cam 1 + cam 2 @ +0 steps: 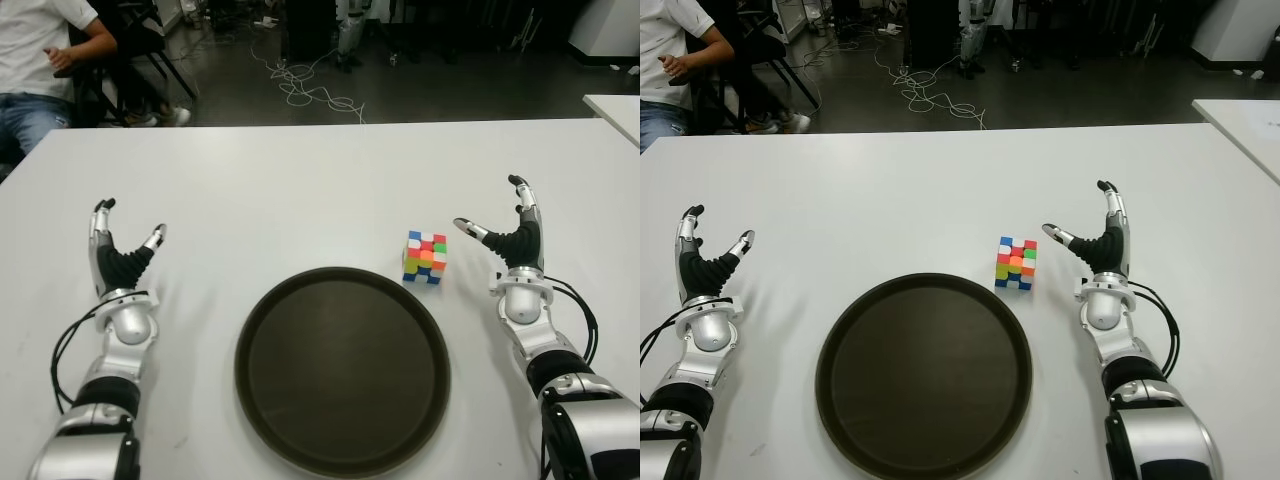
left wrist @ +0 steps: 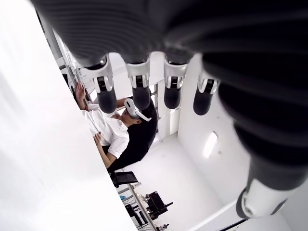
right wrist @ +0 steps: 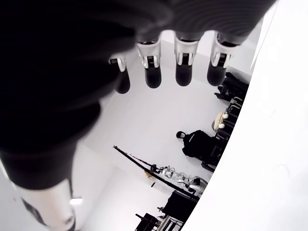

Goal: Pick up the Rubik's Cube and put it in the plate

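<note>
The Rubik's Cube point(image 1: 426, 257), many-coloured, stands on the white table point(image 1: 300, 190) just beyond the right rim of the round dark plate point(image 1: 342, 370). My right hand point(image 1: 505, 235) is to the right of the cube, a few centimetres off, fingers spread upward and thumb pointing toward the cube, holding nothing. My left hand point(image 1: 122, 250) shows at the left of the plate, fingers spread and empty. The plate holds nothing. Both wrist views show straight fingers point(image 3: 185, 62) with nothing between them.
A seated person point(image 1: 40, 60) is beyond the table's far left corner. Cables point(image 1: 310, 90) lie on the dark floor behind the table. Another white table edge point(image 1: 615, 110) shows at the far right.
</note>
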Available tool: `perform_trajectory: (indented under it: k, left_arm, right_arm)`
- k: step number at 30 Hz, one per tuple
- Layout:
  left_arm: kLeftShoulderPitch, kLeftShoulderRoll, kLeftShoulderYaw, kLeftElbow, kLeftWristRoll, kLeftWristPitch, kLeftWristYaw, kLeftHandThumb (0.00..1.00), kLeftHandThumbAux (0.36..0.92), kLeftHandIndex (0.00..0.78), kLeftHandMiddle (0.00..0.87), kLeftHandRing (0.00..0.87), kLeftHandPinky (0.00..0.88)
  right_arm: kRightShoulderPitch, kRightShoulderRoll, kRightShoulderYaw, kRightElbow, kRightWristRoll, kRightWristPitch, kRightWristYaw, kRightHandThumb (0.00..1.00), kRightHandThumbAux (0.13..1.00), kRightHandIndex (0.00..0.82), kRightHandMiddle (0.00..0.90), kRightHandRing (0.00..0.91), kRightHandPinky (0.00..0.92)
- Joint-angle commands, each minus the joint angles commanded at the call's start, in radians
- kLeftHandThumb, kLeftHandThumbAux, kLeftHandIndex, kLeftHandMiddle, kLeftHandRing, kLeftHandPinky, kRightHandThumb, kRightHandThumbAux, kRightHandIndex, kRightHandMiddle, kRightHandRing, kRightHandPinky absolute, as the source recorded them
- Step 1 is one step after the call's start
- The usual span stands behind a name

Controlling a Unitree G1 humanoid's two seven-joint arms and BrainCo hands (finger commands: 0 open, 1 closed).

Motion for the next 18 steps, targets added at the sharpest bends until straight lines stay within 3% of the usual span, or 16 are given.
perform_trajectory:
  k: [18]
  left_arm:
    - [0.002, 0.0, -0.006, -0.007, 0.011, 0.008, 0.011, 0.0, 0.681, 0.038, 0.022, 0.012, 0.028]
  right_arm:
    - [-0.001, -0.003, -0.002, 0.008, 0.004, -0.01, 0.012, 0.0, 0.747, 0.052, 0.03, 0.021, 0.042]
